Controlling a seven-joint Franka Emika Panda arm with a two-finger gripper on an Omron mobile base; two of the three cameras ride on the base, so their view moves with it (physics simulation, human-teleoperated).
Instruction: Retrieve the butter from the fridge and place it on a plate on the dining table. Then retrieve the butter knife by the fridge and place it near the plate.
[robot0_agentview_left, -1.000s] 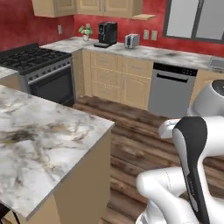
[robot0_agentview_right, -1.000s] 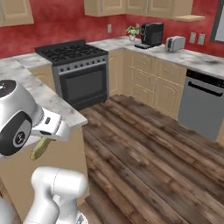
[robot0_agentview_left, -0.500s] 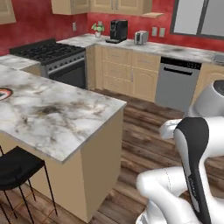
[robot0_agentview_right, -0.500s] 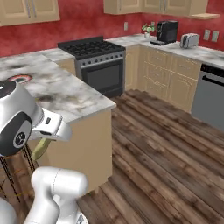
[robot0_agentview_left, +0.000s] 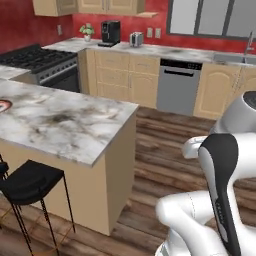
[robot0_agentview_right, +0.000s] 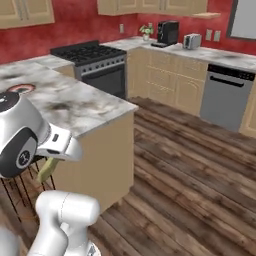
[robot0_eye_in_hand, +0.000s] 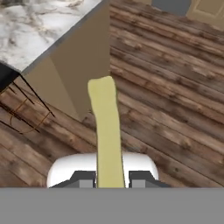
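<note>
A: What differs from a second back?
B: The whole view has swung, so the base has driven. The dining table (robot0_agentview_left: 60, 122) now fills the left, with a black stool (robot0_agentview_left: 30, 182) beside it, and the plate (robot0_agentview_right: 21, 88) peeks in at its far end.
A: And the gripper (robot0_eye_in_hand: 109, 177)?
B: Clamped narrow on the butter (robot0_eye_in_hand: 107, 131), which juts out over the wood floor (robot0_agentview_right: 190, 170) near the table's corner.

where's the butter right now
The butter is clamped in the gripper, sticking out over the wood floor beside the dining table's corner.
</note>
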